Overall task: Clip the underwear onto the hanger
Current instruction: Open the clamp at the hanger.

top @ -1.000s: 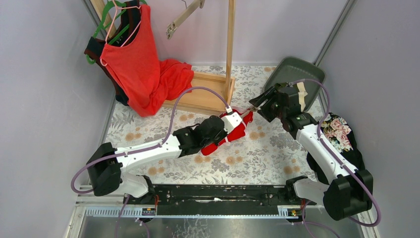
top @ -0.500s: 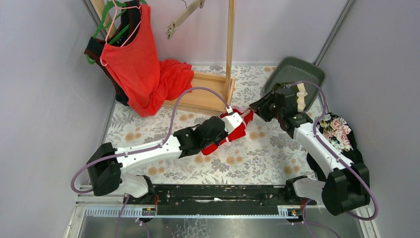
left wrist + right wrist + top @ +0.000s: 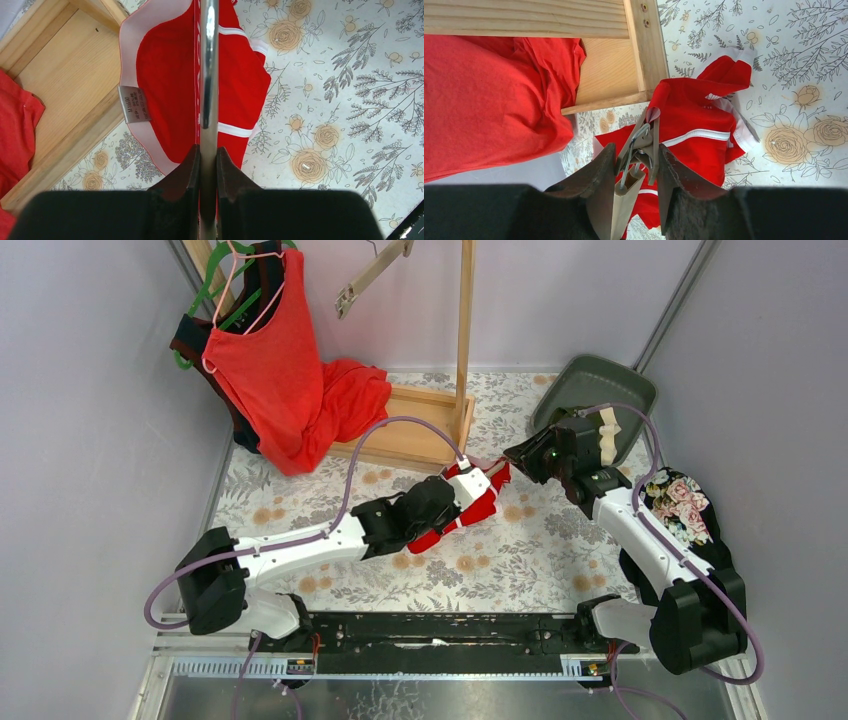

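Floral-printed surface (image 3: 540,550) between grey walls, wooden rack (image 3: 420,435) at the back. Near the middle, just in front of the rack's base: red briefs (image 3: 165,75), spread below the left wrist, white-lined waistband toward the rack.

Clamped tight in the left pincer (image 3: 208,150): hanger rod (image 3: 208,60), long axis running straight out from the fingers, over the briefs and toward the right arm. At the rod's far end: hanger clip (image 3: 640,142), flanked by the right pincer (image 3: 636,157) at a narrow gap, fingers seemingly pressed on both clip handles.

Clip mouth pointing away from that pincer, at a raised fold of the briefs. Fold touching the mouth or already inside it; hard to tell which. Right arm nearer the clip, left arm only steadying the rod.

Probably the squeeze-and-feed step: mouth to be spread, fold to go between, then release. Risk: cloth slipping out before the bite.
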Action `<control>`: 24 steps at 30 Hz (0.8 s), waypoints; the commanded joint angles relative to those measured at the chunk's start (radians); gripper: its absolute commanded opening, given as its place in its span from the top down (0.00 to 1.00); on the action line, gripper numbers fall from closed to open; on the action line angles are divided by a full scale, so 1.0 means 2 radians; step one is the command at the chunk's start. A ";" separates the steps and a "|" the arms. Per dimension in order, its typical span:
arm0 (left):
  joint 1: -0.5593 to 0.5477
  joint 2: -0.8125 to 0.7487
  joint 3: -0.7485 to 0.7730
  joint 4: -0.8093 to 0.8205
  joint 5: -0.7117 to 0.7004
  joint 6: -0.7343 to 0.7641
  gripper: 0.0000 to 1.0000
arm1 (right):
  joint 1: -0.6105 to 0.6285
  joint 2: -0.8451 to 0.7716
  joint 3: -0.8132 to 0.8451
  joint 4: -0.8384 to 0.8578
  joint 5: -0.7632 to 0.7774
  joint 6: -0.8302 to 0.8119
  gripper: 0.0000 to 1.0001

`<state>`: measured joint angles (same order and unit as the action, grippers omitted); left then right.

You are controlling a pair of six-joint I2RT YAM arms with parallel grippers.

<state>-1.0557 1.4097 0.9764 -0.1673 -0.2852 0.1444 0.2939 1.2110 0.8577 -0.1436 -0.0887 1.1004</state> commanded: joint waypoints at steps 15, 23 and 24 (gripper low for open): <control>-0.004 0.000 0.000 0.041 -0.023 0.007 1.00 | 0.004 -0.003 0.014 0.012 0.006 -0.010 1.00; -0.010 -0.002 0.005 0.044 -0.028 0.010 1.00 | 0.008 -0.001 0.035 0.010 -0.005 -0.030 0.94; -0.011 -0.002 0.006 0.045 -0.029 0.011 1.00 | 0.008 0.001 0.036 0.010 -0.006 -0.031 0.89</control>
<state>-1.0657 1.4097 0.9695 -0.1539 -0.3038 0.1513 0.2951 1.2137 0.8684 -0.1444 -0.0914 1.0824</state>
